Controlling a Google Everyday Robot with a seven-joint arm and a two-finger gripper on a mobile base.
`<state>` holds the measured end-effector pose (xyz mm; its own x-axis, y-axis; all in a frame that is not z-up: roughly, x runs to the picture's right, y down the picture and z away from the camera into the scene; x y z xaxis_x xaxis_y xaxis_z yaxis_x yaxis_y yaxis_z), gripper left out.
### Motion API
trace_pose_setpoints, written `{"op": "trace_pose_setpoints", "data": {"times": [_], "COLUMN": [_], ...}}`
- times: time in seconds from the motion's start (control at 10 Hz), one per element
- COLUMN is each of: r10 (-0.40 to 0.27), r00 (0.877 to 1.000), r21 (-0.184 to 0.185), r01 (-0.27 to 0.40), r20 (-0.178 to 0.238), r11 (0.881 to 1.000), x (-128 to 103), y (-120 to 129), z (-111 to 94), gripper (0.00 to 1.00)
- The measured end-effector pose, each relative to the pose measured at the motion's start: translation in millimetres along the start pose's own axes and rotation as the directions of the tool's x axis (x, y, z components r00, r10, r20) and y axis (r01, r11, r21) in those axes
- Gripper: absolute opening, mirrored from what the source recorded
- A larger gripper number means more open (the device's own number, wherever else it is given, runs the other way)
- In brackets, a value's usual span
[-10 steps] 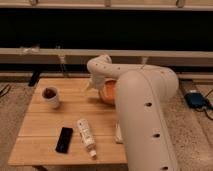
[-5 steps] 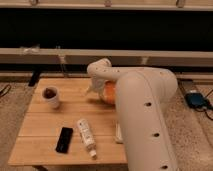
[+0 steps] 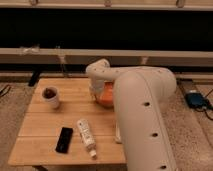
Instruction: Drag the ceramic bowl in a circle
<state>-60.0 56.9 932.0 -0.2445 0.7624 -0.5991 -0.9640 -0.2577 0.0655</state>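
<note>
1. Where the bulky white robot arm (image 3: 145, 115) bends down over the table, the gripper (image 3: 96, 93) sits low at the near-left rim of the glossy orange-brown round ceramic bowl (image 3: 107, 96). It is at that edge or touching it; the wrist covers the contact point.
2. Whether the gripper is open, closed or clamped on the rim, I cannot tell.
3. From the gripper, the bowl lies immediately to the camera-right and runs under the arm, so only a wedge of it shows. Being round, it has no long axis, and any point on the rim would serve. There is only one arm.
4. The bowl rests on the far right part of the light wooden slatted table (image 3: 47, 117). A dragged circle probably has more room toward the gripper's camera-left side.
5. Farther out, a small white cup with a dark inside (image 3: 50, 97) stands well to the camera-left of the gripper. A white squeeze tube (image 3: 86, 136) and a flat black rectangular device (image 3: 64, 139) lie nearer the camera, well apart from the bowl.
</note>
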Motion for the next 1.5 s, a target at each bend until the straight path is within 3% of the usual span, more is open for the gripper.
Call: {"op": "trace_pose_setpoints", "data": {"times": [0.2,0.3,0.5,0.6,0.9,1.1,1.5], "r10": [0.005,0.012,0.034,0.040,0.039,0.020,-0.083], "r00": [1.000,1.000,0.999,0.998,0.995,0.993,0.986], "r21": [0.026,0.039,0.055,0.050,0.012,-0.021,-0.116], "r01": [-0.006,-0.013,-0.036,-0.042,-0.040,-0.017,0.100], "r20": [0.006,0.012,0.020,0.043,0.094,0.117,0.142], "r11": [1.000,0.999,0.998,0.998,0.999,1.000,0.988], "x": [-0.6,-2.0,-5.0,-15.2,-47.2,-62.9,-80.2], "y": [-5.5,-9.7,-18.8,-22.4,-19.1,0.1,84.4], "z": [-6.7,-11.5,-19.6,-25.7,-34.0,-34.9,-33.4], "gripper": [0.04,0.00,0.00,0.00,0.00,0.00,0.00]}}
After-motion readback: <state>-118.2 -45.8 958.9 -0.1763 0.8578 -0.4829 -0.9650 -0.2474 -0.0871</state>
